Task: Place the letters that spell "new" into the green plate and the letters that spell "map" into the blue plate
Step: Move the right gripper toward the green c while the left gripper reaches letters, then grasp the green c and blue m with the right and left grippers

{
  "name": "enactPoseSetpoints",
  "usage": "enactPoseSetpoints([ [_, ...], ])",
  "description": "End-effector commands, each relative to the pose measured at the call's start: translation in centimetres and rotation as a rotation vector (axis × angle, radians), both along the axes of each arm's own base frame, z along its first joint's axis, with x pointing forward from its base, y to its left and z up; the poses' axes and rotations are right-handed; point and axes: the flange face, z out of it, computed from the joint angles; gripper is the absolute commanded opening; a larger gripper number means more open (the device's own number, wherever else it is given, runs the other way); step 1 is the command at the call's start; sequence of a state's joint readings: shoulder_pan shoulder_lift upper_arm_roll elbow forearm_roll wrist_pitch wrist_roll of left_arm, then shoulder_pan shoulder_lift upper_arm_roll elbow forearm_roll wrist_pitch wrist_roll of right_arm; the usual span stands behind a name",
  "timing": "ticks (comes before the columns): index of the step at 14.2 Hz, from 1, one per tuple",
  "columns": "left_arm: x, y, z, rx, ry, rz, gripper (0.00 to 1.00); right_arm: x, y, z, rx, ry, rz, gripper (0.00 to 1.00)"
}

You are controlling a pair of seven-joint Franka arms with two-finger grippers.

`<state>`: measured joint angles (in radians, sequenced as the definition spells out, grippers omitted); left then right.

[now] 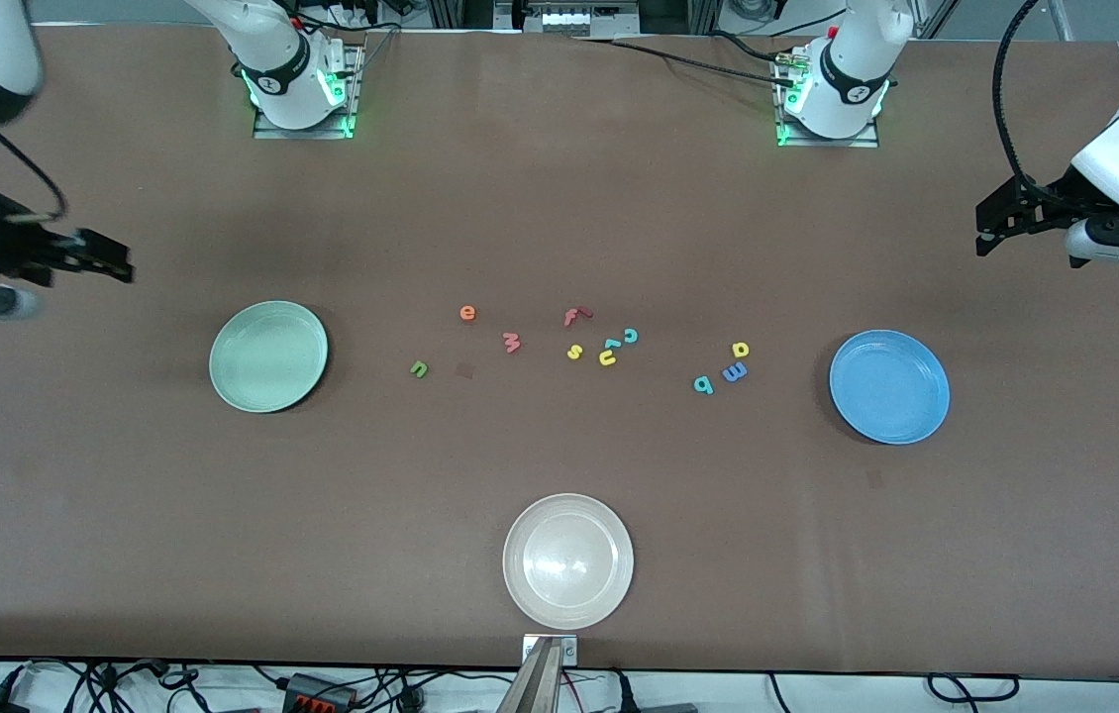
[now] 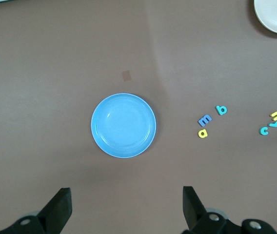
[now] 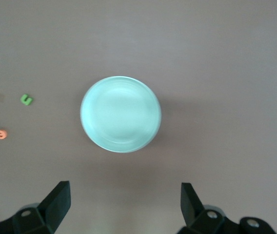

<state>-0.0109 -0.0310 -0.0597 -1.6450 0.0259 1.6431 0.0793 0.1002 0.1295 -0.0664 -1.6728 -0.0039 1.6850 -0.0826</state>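
Observation:
The pale green plate [image 1: 268, 356] [image 3: 121, 114] lies toward the right arm's end, the blue plate [image 1: 889, 386] [image 2: 123, 125] toward the left arm's end. Between them lie the green n [image 1: 419, 369] [image 3: 26, 99], orange e [image 1: 467, 313] [image 3: 0, 134] and salmon w [image 1: 512, 343]. Close to the blue plate are the yellow a [image 1: 741, 349] [image 2: 203, 133], blue m [image 1: 734, 372] [image 2: 205, 120] and teal b [image 1: 703, 384] [image 2: 221, 110]. My left gripper [image 1: 987, 236] [image 2: 127, 204] hangs open over the table's left-arm end. My right gripper [image 1: 122, 265] [image 3: 125, 202] hangs open over the right-arm end. Both hold nothing.
A whitish-beige plate [image 1: 567, 561] sits near the table's front edge. A red f [image 1: 575, 316], yellow s [image 1: 574, 352], yellow u [image 1: 608, 357] and teal c [image 1: 630, 336] cluster in the middle between the two letter groups.

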Motion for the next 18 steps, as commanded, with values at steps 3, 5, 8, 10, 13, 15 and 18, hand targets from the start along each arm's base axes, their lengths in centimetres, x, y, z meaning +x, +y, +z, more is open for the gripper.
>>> enactPoseSetpoints([
  [3, 0.8, -3.8, -5.0, -0.004, 0.174, -0.063, 1.00, 1.4, 13.5, -9.3, -0.007, 0.002, 0.123, 1.00],
  [5, 2.3, -4.1, -10.2, 0.003, 0.286, -0.068, 1.00, 1.1, 17.4, -13.9, -0.010, -0.015, 0.165, 1.00],
  [8, 3.9, -8.0, -17.2, 0.017, 0.363, -0.132, 1.00, 0.3, 23.0, -20.4, -0.013, 0.008, 0.163, 1.00],
  [10, 5.0, -10.2, -20.8, 0.000, 0.328, -0.262, 1.00, 0.3, 24.5, -23.8, -0.011, -0.010, 0.179, 1.00],
  [13, 6.2, -12.2, -25.7, -0.042, 0.266, -0.575, 1.00, -0.3, 25.9, -27.4, -0.022, 0.002, 0.180, 0.87],
  [15, 6.4, -13.9, -29.0, -0.064, 0.267, -0.710, 1.00, -0.6, 26.0, -28.2, -0.042, 0.011, 0.068, 0.78],
  [18, 6.6, -16.3, -33.8, -0.073, 0.253, -0.820, 1.00, -1.3, 27.2, -29.1, -0.061, 0.015, -0.030, 0.77],
])
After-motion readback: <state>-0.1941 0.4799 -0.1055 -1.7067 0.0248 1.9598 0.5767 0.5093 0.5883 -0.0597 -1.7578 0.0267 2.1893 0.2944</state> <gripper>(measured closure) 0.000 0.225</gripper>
